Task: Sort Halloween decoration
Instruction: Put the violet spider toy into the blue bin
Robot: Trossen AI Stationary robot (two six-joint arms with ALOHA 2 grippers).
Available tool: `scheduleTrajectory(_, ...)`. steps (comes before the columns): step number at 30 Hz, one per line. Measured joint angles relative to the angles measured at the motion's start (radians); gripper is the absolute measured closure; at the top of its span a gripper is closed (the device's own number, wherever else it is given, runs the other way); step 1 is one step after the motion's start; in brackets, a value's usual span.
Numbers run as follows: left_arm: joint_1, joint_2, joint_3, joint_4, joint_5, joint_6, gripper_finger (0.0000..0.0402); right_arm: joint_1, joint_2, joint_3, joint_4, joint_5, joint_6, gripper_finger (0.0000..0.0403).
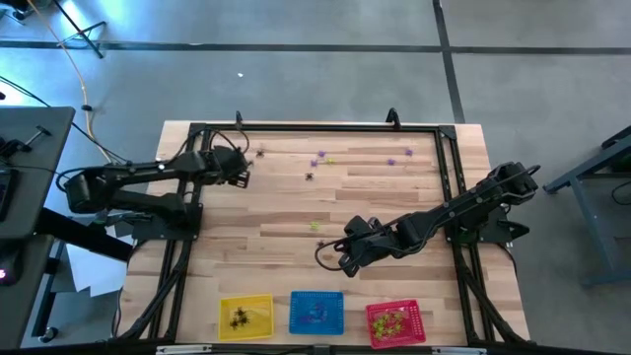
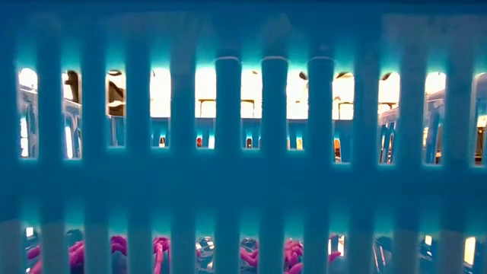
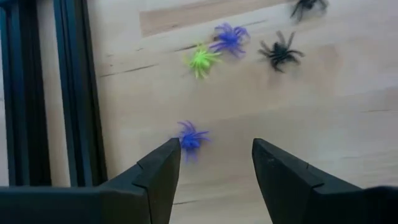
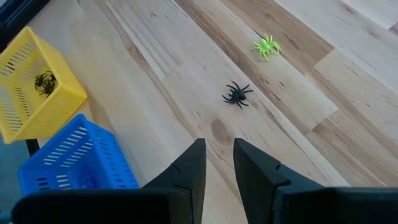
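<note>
The Halloween decoration is a scatter of tiny spiders lying on the wooden table [image 1: 394, 197]. In the left wrist view I see a purple one [image 3: 191, 138], a green one [image 3: 200, 59], another purple [image 3: 229, 38] and a black one [image 3: 281, 51]. My left gripper [image 3: 216, 146] hovers open at the far left [image 1: 244, 173], with the nearest purple spider just off one fingertip. My right gripper [image 4: 219, 146] stands narrowly open over mid-table [image 1: 337, 254], holding nothing. A black spider [image 4: 237, 94] and a green one [image 4: 267, 46] lie beyond it.
Three mesh baskets stand along the near edge: yellow [image 1: 245, 318] holding black spiders, blue [image 1: 316, 312], and red [image 1: 394, 322] holding green ones. The blue basket's wall [image 2: 243, 175] fills the low view. A black frame [image 1: 315, 128] borders the table.
</note>
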Motion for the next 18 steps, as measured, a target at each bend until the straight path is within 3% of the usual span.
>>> scheduleTrajectory(8, 0.136, 0.045, 0.000, 0.054, 0.111, 0.086, 0.0216, 0.000, 0.000, 0.000, 0.000, 0.000, 0.000, 0.0324)
scheduleTrajectory(18, 0.234, 0.198, 0.000, 0.109, 0.225, 0.172, 0.0216, 0.000, 0.000, 0.000, -0.001, 0.000, 0.000, 0.0324)
